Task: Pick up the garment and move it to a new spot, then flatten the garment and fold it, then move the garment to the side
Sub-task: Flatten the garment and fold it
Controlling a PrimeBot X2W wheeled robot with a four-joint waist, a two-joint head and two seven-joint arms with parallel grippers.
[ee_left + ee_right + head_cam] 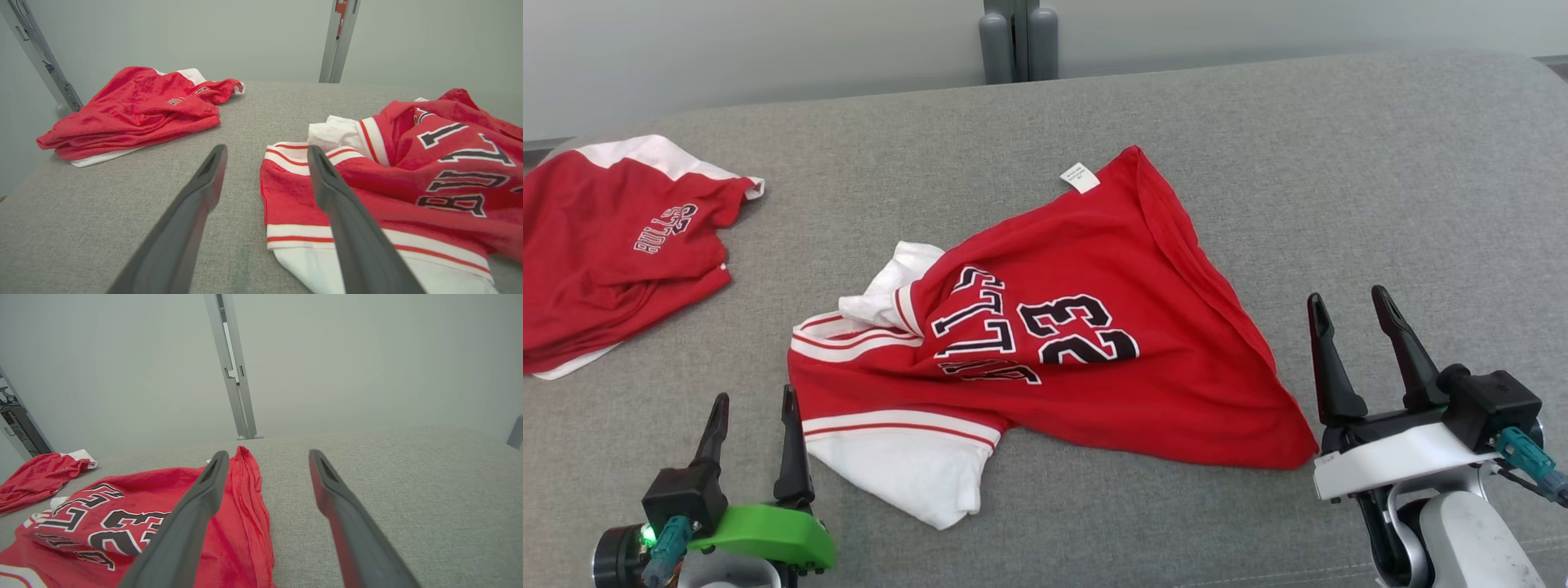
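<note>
Both jaws spread, empty; left gripper [754, 398], right gripper [1346, 296] flank rumpled garment [1094, 359]; flattening, folding, side move likely remain.

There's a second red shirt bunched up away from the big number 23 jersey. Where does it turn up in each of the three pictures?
Head view: the bunched red shirt lies at the far left edge, upper half.
Left wrist view: the bunched red shirt sits in the upper left.
Right wrist view: the bunched red shirt is small, at the left edge, mid-height.
Shared landmark: the number 23 jersey, to the shirt's right in every view.
</note>
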